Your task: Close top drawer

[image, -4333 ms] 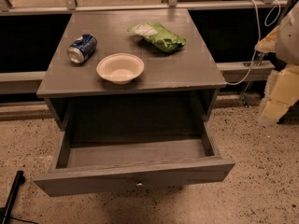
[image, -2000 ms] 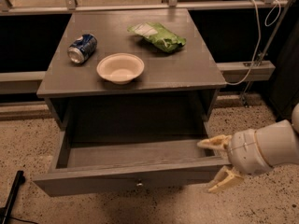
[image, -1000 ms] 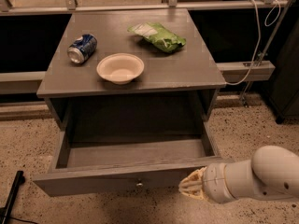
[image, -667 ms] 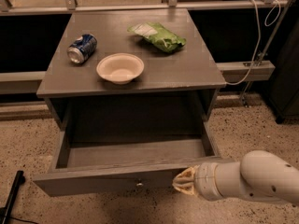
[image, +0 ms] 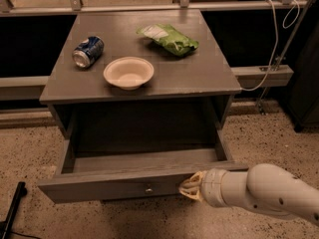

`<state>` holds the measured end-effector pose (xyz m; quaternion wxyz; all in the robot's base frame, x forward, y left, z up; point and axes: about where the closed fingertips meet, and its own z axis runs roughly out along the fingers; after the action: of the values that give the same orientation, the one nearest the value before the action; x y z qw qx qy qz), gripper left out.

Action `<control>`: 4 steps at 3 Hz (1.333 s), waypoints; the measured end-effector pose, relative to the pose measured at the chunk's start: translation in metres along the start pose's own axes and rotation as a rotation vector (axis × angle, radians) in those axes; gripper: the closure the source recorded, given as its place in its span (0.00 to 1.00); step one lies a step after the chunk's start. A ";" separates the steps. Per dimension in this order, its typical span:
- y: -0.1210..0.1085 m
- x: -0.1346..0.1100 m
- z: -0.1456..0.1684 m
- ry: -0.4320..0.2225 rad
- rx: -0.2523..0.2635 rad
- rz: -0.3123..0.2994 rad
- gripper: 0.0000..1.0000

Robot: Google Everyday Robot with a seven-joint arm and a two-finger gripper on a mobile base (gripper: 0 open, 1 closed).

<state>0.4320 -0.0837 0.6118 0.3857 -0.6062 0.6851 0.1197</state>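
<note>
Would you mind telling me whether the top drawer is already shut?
No, the top drawer stands pulled out from the cabinet, and the gripper is at its front face, just right of the knob.

The top drawer [image: 99, 189] sticks far out over the floor [image: 264, 138]. The gripper [image: 192, 188] sits at its front face, just right of the knob [image: 148, 189]. Open floor lies to the right. Up on the bench [image: 199, 73], a can [image: 88, 51], a bowl [image: 128, 72] and a green bag [image: 169, 38] take room.

White arm [image: 271, 195] carries cream end effector [image: 192, 187], bottom centre.
</note>
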 end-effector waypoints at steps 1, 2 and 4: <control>0.001 0.000 0.000 0.000 0.002 0.001 1.00; -0.019 -0.006 0.007 -0.014 0.058 0.014 1.00; -0.033 0.000 0.027 -0.072 0.160 -0.009 1.00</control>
<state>0.4723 -0.0741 0.6038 0.4578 -0.5720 0.6753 0.0846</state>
